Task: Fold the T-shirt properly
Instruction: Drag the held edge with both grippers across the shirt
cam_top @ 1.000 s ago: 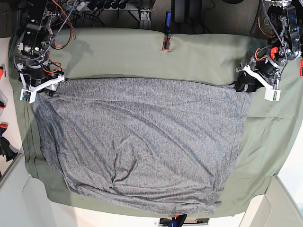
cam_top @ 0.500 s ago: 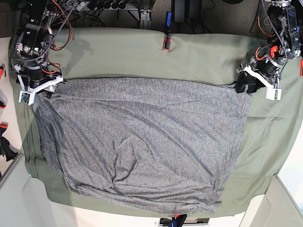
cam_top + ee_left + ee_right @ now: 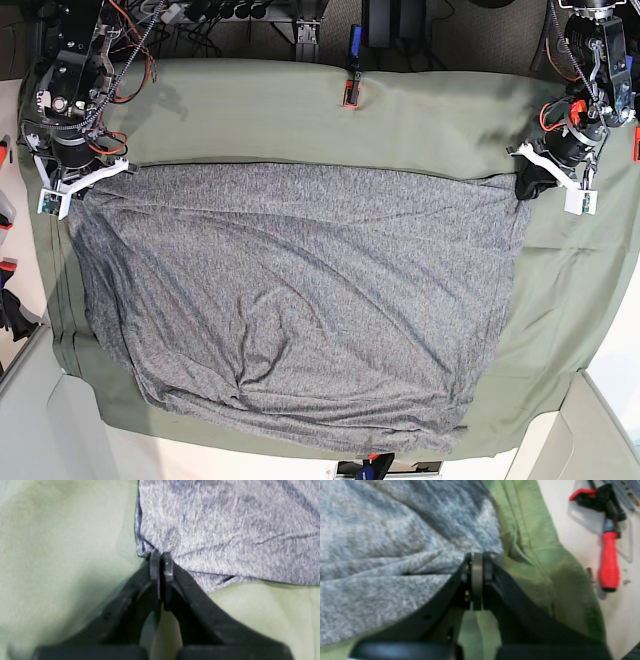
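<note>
The heather-grey T-shirt [image 3: 300,300] lies spread flat on the olive-green table cloth [image 3: 300,110], with wrinkles near its front edge. My left gripper [image 3: 521,184] is at the shirt's far right corner. In the left wrist view my left gripper [image 3: 161,562] is shut, pinching the corner of the T-shirt [image 3: 225,530]. My right gripper [image 3: 86,189] is at the shirt's far left corner. In the right wrist view my right gripper [image 3: 477,565] is shut on the edge of the T-shirt [image 3: 382,542].
A red and black clamp [image 3: 350,92] holds the cloth at the table's back edge, and another [image 3: 372,462] at the front edge. A red-handled tool [image 3: 608,560] lies on the white surface beside the cloth. Cables and arm bases stand along the back.
Both grippers have moved slightly outward, away from each other, and have closed on the far corners. The shirt's far edge lies much as before.
</note>
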`<state>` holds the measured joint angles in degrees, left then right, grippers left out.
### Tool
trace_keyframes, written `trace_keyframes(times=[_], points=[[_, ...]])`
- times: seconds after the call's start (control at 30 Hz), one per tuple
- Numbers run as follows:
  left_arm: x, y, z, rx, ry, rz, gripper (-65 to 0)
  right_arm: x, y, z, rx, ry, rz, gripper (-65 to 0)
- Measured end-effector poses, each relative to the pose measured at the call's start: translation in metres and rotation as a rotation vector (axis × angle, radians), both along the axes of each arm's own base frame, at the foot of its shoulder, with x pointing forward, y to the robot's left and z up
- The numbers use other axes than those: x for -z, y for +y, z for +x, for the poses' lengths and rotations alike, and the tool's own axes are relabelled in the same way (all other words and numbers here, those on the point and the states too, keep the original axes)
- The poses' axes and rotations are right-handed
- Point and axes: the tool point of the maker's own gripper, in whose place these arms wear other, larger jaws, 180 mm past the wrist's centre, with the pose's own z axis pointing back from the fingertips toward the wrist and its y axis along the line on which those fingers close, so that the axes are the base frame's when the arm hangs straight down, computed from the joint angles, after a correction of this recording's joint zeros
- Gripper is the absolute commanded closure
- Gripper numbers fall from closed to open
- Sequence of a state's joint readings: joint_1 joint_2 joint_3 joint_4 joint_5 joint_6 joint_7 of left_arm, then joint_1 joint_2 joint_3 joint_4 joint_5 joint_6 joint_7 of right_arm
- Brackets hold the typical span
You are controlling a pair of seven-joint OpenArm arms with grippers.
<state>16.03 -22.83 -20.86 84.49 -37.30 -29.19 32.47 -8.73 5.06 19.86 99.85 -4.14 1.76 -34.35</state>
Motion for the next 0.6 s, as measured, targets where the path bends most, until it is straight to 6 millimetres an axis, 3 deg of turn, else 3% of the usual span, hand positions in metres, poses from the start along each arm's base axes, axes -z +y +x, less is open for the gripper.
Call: trace_keyframes(times=[0.13,0.3,0.6], points=[[-0.019,0.005,-0.004,0.001,-0.006,-0.009,0.0,0.0,0.0,0.0,-0.002,0.005,-0.006,0.0],[-0.072,-0.008,0.011,0.091,-0.155,-0.04,0.0,0.0,0.002,0.001,-0.002,-0.002,0.012,0.0],[-0.08,-0.01,0.016,0.121,-0.185,0.007,0.0,-0.006,0.007,0.008,-0.048,-0.043,0.003,0.0]])
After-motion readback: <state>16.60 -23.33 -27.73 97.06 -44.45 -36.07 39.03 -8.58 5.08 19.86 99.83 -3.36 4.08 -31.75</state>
